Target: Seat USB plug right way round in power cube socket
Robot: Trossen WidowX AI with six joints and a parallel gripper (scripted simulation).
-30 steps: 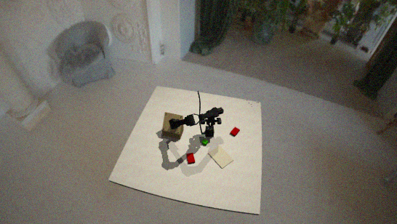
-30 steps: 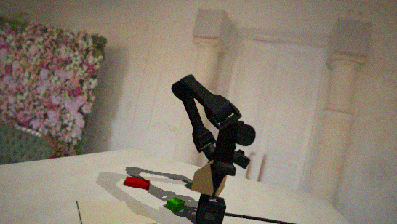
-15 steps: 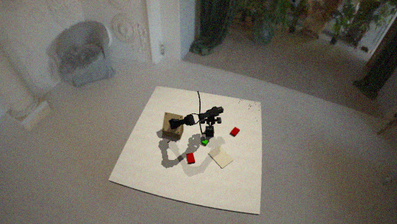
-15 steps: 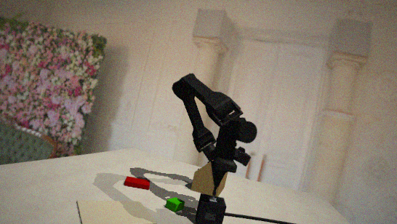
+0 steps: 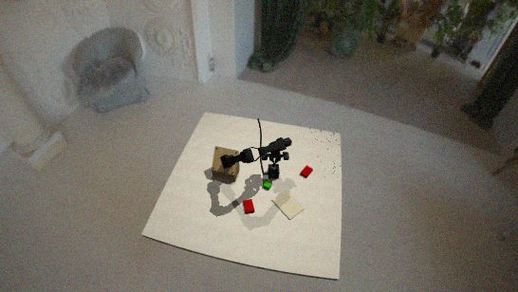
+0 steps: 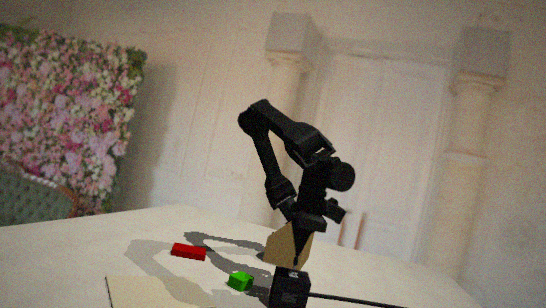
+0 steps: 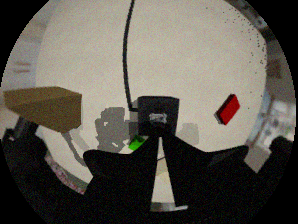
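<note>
The USB plug [image 7: 157,117] is held tight by the gripper [image 6: 299,260], right above the black power cube [image 6: 289,288]. It has probably not been turned or pushed fully in yet. Letting go is left too.

Two flat red rectangular blocks [image 5: 306,171] [image 5: 249,206], one small green cube [image 5: 267,185], one tan cardboard-coloured box [image 5: 223,169], one black power cube [image 6: 289,287] with one black cable [image 5: 259,137], and one cream flat card [image 5: 288,207].

Black power cube [image 6: 289,287], green block [image 6: 240,280], red block [image 6: 188,251], tan box [image 5: 225,164].
</note>
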